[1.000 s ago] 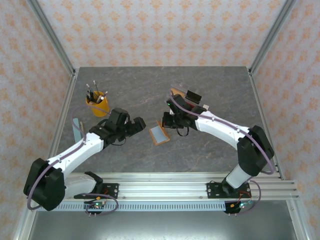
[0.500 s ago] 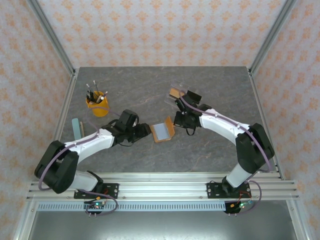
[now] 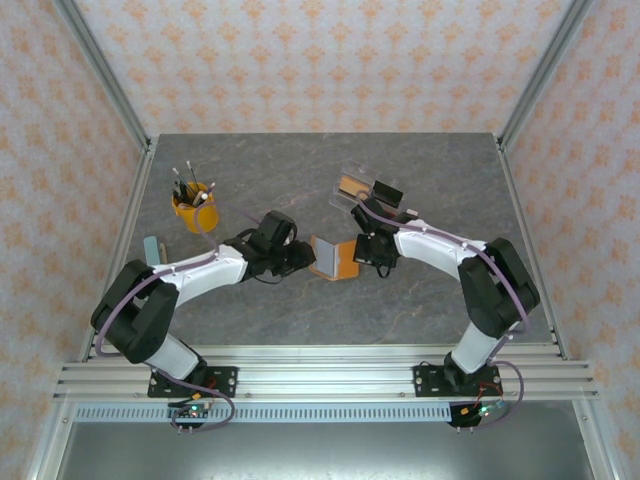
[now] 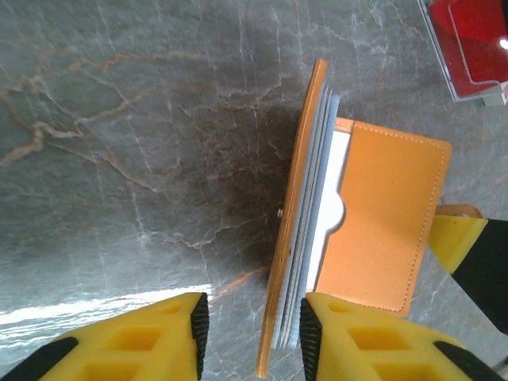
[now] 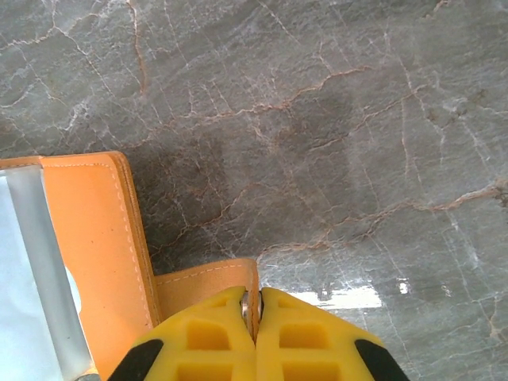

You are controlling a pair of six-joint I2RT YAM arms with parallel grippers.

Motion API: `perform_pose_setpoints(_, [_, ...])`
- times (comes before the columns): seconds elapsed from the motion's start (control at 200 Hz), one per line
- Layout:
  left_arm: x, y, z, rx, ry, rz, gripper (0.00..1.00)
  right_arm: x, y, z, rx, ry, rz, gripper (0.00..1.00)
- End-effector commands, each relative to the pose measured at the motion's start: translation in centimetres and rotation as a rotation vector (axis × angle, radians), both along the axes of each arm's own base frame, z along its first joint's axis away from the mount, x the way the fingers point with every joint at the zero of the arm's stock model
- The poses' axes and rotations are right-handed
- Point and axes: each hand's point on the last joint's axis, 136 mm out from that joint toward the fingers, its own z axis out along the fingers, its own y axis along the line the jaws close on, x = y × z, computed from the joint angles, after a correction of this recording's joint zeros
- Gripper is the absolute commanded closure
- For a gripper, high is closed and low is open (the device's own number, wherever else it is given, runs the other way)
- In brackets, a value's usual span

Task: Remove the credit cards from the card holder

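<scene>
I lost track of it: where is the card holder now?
In the top view, the card holder sits half open at mid-table, between the left jaws and the right jaws, with the clear tray behind it.

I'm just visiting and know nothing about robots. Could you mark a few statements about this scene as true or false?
1. The card holder is open. True.
2. The right gripper pinches its orange tab. True.
3. The left gripper hangs far from the holder. False: its jaws straddle the raised flap and the cards.
4. The yellow cup is empty. False: thin tools stick out of it.
</scene>
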Motion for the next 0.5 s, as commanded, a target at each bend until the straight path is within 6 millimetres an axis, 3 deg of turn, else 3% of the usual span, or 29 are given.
perform_pose_setpoints(0.0, [0.6,1.0,1.3,0.081,-0.043,-0.004,0.57,0.1,-0.3,0.1,-0.018,-0.005,0.014,0.99])
perform_pose_setpoints(0.28, [1.2,-0.4,0.0,0.058,-0.013,-0.101,0.53,0.2,0.0,0.0,-0.008,0.002,0.021,0.99])
perform_pose_setpoints(0.495, [1.6,-0.1,0.0,0.057,-0.013,-0.114,0.63,0.2,0.0,-0.1,-0.012,0.007,0.024,0.99])
